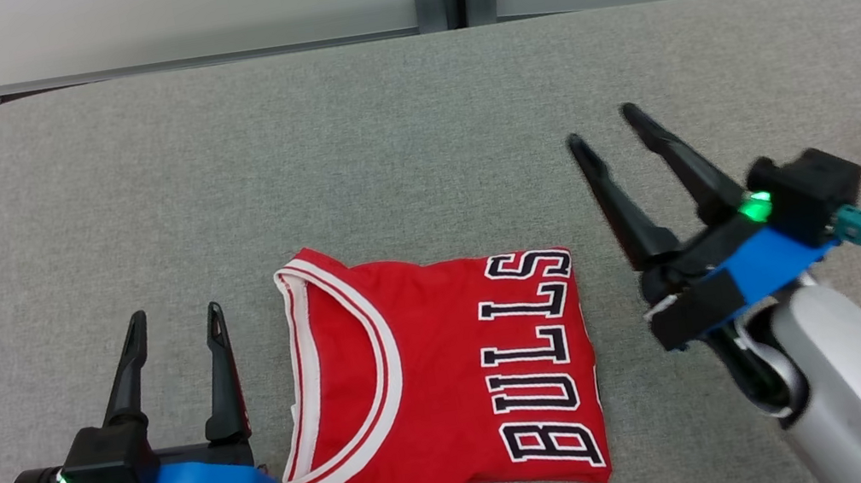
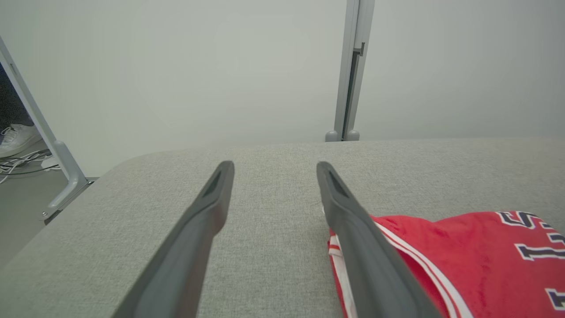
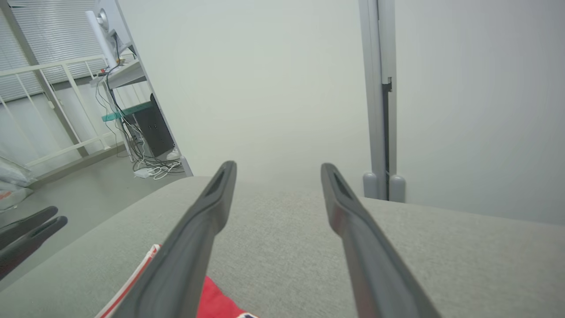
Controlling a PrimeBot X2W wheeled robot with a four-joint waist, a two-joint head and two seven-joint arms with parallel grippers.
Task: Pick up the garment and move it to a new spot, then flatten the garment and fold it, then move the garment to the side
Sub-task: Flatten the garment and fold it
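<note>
Grey padded surface, and the folded red Bulls jersey lies flat at its near middle, between the arms. Right fingers are spread wide and empty just off the lettered edge; left fingers are apart too, by the collar. The danger: a one-sided pinch for the move could drag the fold open.

Head: I look steeply down over the garment.
Left wrist: low beside its collar, facing away.
Right wrist: low beside its lettered edge.
Shared: garment.
</note>
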